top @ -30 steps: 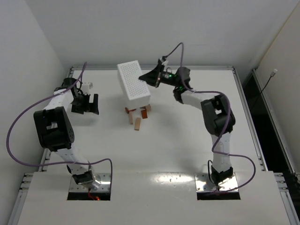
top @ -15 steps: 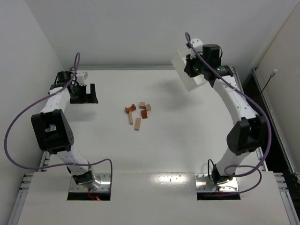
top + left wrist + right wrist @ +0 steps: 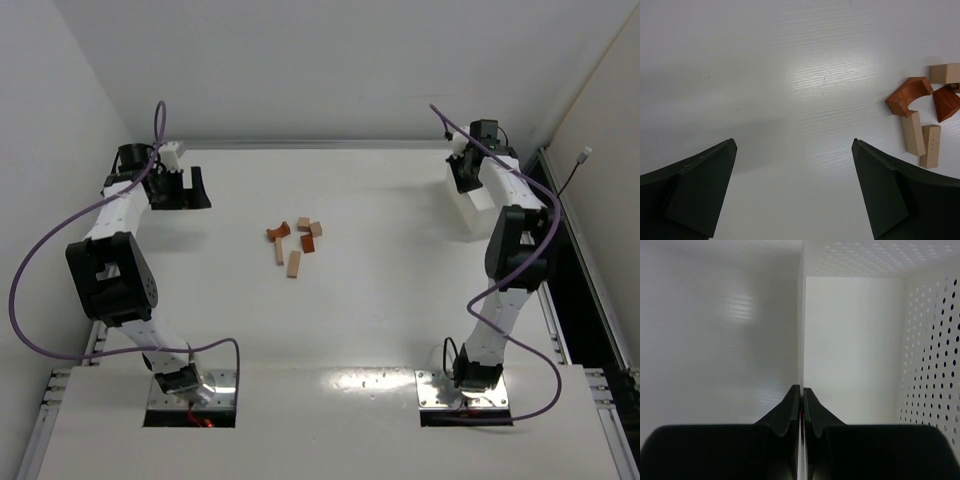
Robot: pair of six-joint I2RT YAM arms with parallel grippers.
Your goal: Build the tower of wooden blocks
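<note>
Several small wooden blocks lie loose on the white table, pale tan planks and reddish-brown pieces. They also show in the left wrist view at the right edge. My left gripper is open and empty at the far left of the table, well left of the blocks; in its wrist view the gripper has its jaws wide apart over bare table. My right gripper is shut on the thin wall of the white perforated tray, at the far right of the table.
The white tray rests at the table's far right corner. Purple cables loop from both arms. The table's raised rim runs along the back edge; walls stand close on the left and right.
My right arm has carried the white tray from over the blocks to the far right corner and lowered it. The blocks are left uncovered. My left gripper has risen a little at the far left.
</note>
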